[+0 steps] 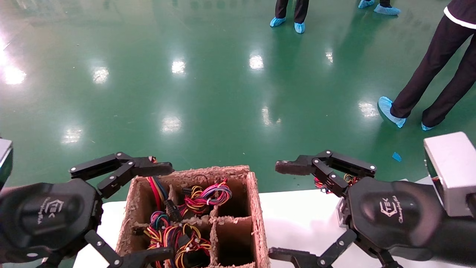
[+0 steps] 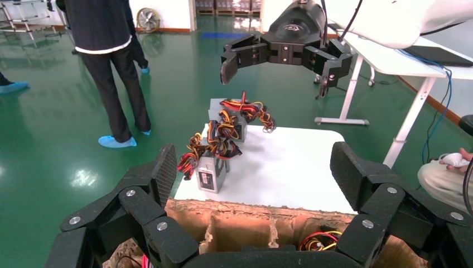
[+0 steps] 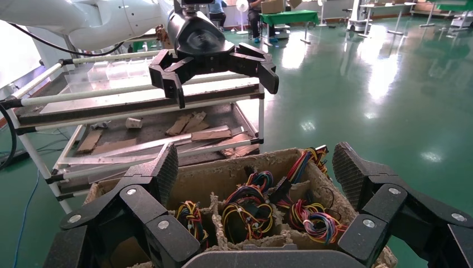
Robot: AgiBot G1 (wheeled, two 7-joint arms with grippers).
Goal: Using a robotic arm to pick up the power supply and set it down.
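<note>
**Both pincers spread, nothing held**

The right gripper (image 1: 282, 210) hangs above the white table (image 1: 297, 223), its two black fingers spread wide apart and pinching nothing; in its own wrist view the same right gripper (image 3: 254, 173) looks across at the cardboard box (image 3: 223, 178) in front of it. Just beside this pincer, on its inner side, stands that box (image 1: 256, 208), divided in compartments; the cell nearest to the right gripper shows no wires, and the cells farther from it hold coloured wire bundles (image 1: 206, 195) in red, yellow, purple and blue. On the other side of the box is the left gripper (image 1: 161, 212), also spread wide, one finger over the far left corner of the box and one over the near edge; it holds nothing.

Under the right gripper, and partly hidden behind it in the head view, the power supply (image 2: 212, 170) stands on the table, a small silver-grey box with a label, with its tied red and yellow wires (image 2: 215, 142) on top; it is well below the pincer and not touching it. Just behind it stands a second grey box (image 2: 223, 111) with its own wires. Farther off lies the green floor (image 1: 208, 93); people in dark trousers and blue shoe covers (image 1: 390, 111) stand there.
</note>
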